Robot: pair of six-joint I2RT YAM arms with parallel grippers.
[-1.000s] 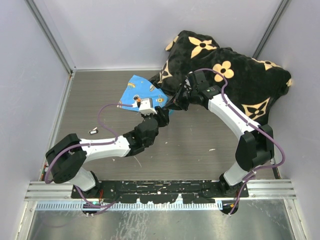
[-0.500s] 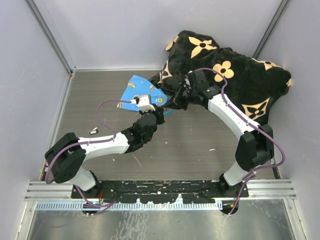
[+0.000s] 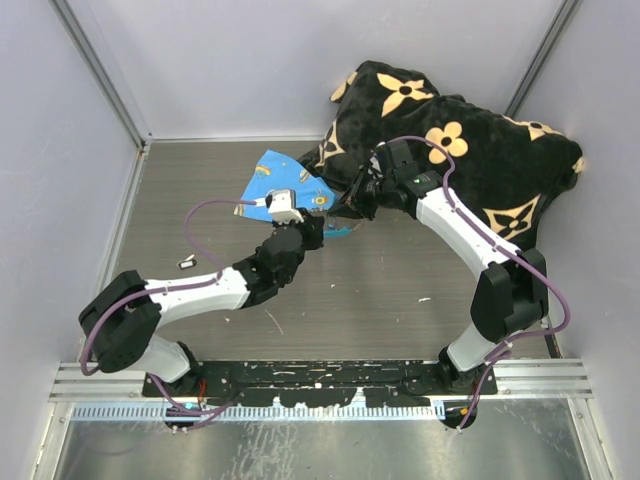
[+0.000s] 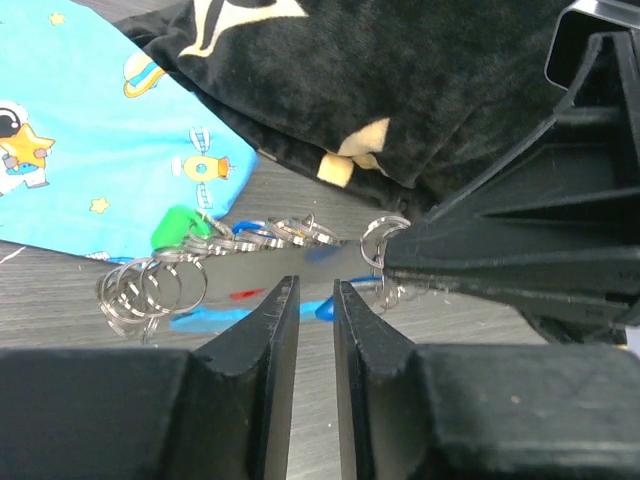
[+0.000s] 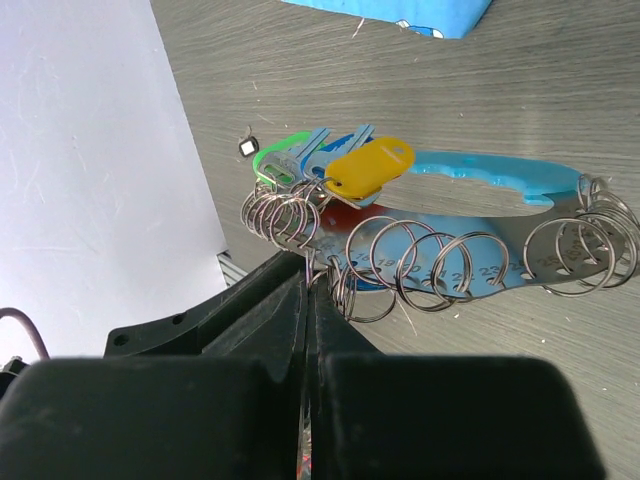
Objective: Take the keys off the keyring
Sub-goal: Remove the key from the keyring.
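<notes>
With the right gripper pressed together on the keyring held up above the table, the narrowly parted, empty left gripper should pinch the green-headed key squarely and pull left.

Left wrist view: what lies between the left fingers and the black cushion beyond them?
In the left wrist view, the keyring lies across that stretch, with a green key head among its rings.

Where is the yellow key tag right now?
In the right wrist view, the yellow key tag sits upper centre, just above the row of split rings, between the green-headed key and the light-blue curved piece.
</notes>
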